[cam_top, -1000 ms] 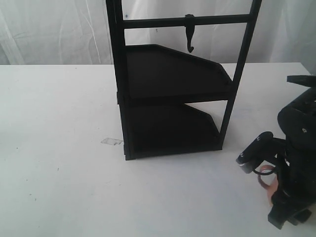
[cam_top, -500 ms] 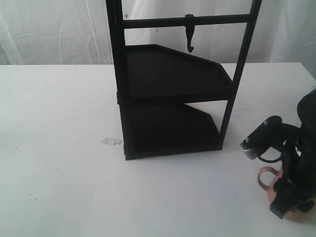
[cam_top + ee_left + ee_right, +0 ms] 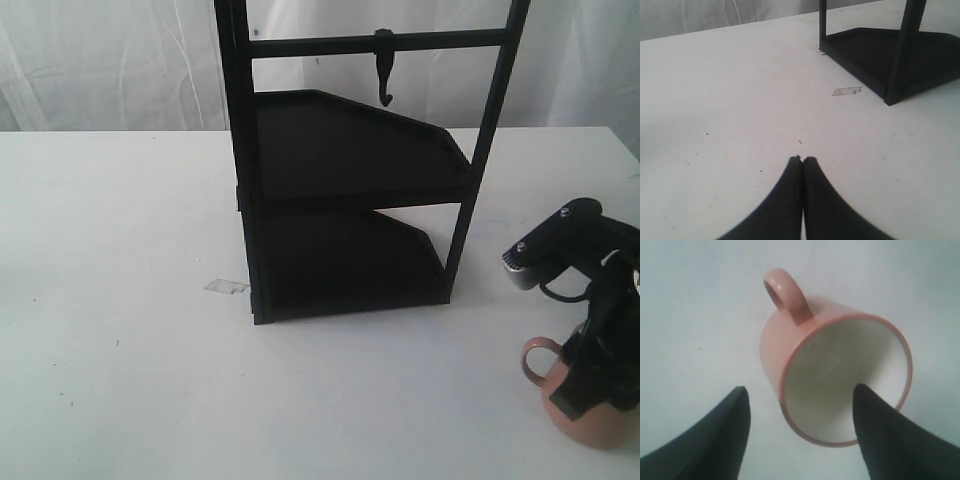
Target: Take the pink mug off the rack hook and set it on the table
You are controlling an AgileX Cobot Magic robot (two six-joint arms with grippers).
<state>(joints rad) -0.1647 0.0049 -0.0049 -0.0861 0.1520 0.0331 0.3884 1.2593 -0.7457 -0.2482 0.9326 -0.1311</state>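
The pink mug (image 3: 596,428) stands upright on the white table (image 3: 120,250) at the front right, its handle pointing left. My right gripper (image 3: 588,388) hovers just above it, open. In the right wrist view the mug (image 3: 790,350) shows its whitish inside, with the right gripper (image 3: 801,387) spread across its rim: one fingertip (image 3: 875,420) over the opening, the other outside the wall. The black rack hook (image 3: 385,78) hangs bare from the top crossbar. My left gripper (image 3: 802,159) is shut on nothing above bare table; the exterior view does not show it.
The tall black two-shelf rack (image 3: 350,150) stands mid-table, left of the mug; its lower shelf and a post (image 3: 900,55) show in the left wrist view. A small scrap of clear tape (image 3: 227,287) lies by the rack's front left foot. White curtain behind.
My right arm has risen and drawn back to the right, uncovering the mug, which stays standing on the table. The left gripper view gives no earlier frame.
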